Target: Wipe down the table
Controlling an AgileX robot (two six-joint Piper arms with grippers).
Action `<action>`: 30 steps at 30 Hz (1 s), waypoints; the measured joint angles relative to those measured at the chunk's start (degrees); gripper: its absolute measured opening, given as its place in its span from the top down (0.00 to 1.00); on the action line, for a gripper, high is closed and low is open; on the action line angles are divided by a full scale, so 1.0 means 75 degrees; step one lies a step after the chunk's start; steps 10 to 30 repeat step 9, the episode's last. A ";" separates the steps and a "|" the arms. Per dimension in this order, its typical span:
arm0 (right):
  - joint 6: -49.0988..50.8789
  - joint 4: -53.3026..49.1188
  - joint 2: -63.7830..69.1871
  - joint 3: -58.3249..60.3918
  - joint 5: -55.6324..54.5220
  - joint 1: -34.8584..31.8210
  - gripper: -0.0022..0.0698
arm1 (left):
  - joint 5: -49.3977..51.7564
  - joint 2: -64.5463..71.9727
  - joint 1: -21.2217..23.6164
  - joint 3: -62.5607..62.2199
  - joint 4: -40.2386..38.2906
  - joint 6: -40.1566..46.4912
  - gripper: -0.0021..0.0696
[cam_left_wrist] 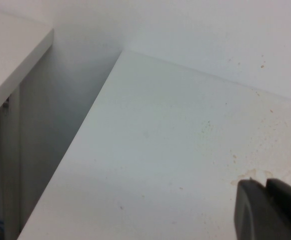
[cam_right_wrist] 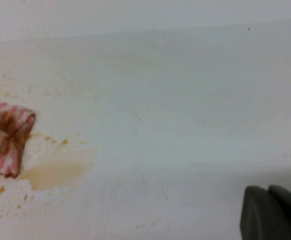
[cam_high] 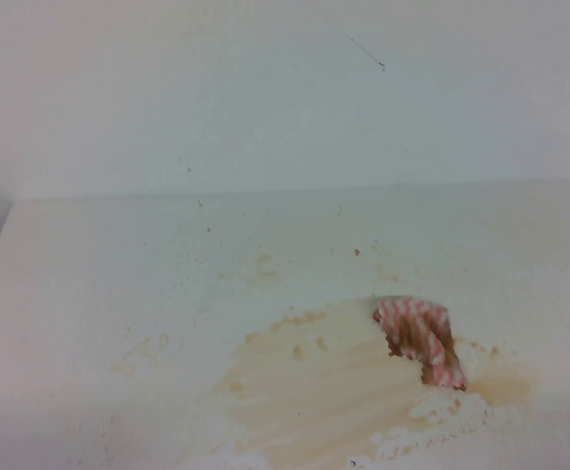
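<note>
- Table (cam_high: 89, 294): white, set against a pale wall (cam_high: 265, 98); brown smear (cam_high: 334, 382) and crumbs on the near side.
- Cloth (cam_high: 422, 343): pink-striped, crumpled, soiled brown; long axis diagonal, far-left to near-right; lies at the smear's right edge.
- Right gripper (cam_right_wrist: 268, 195): clenched, empty; cloth well apart from it, stained tabletop between.
- Left gripper (cam_left_wrist: 264, 187): fingers together, empty, above the cleaner tabletop, the table's far-left corner ahead.

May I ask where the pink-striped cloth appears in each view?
High view: pink-striped cloth lower right, on right side of brown spill; tools unseen.
Left wrist view: absent; left tool over white table.
Right wrist view: cloth beside spill, apart from right tool.
Shared landmark: spill.
</note>
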 joint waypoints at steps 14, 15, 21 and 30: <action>-0.0032 0.0033 0.0000 0.0000 0.0000 0.0000 0.97 | 0.0000 0.0000 0.0000 0.0000 0.0000 0.0000 0.98; -0.0032 0.0033 0.0000 0.0000 0.0000 0.0000 0.97 | 0.0000 0.0000 0.0000 0.0000 0.0000 0.0000 0.98; -0.0032 0.0033 0.0000 0.0000 0.0000 0.0000 0.97 | 0.0000 0.0000 0.0000 0.0000 0.0000 0.0000 0.98; -0.0032 0.0033 0.0000 0.0000 0.0000 0.0000 0.97 | 0.0000 0.0000 0.0000 0.0000 0.0000 0.0000 0.98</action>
